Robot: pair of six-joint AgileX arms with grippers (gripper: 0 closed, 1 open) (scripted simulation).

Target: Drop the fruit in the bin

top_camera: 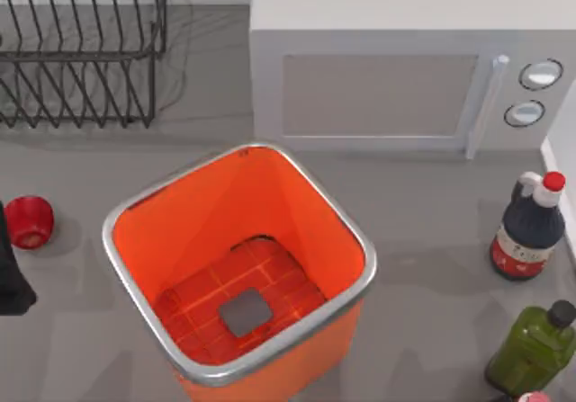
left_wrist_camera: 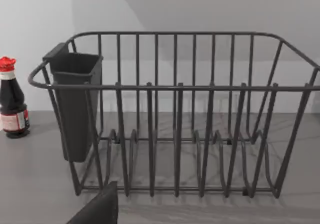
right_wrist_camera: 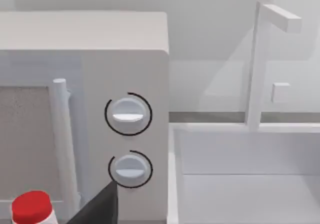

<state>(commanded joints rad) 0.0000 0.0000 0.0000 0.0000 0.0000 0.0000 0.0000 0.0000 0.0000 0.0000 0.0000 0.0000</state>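
The fruit [top_camera: 29, 221] lies on the table [top_camera: 432, 249] at the far left of the top view, apart from the bin [top_camera: 236, 267] and outside it. The bin stands at the table's centre, open and holding nothing; its lower edge is cut off by the frame. Its gridded floor carries a grey square [top_camera: 246, 313].

A dark part of the left arm [top_camera: 11, 272] shows at the left edge of the top view, just beside and below the fruit, mostly cut off. Whether its jaws are apart or together cannot be told. In the left wrist view a dark finger tip [left_wrist_camera: 97, 208] enters at the bottom edge, facing the dish rack [left_wrist_camera: 175, 114] with its cutlery cup [left_wrist_camera: 75, 103].

The right wrist view shows a dark finger tip [right_wrist_camera: 97, 206] before the microwave [right_wrist_camera: 85, 108] and its two dials; the jaw state cannot be told here either.

A sauce bottle [top_camera: 529, 227] and a green bottle [top_camera: 535, 348] stand at the table's right, the green one partly cut off.
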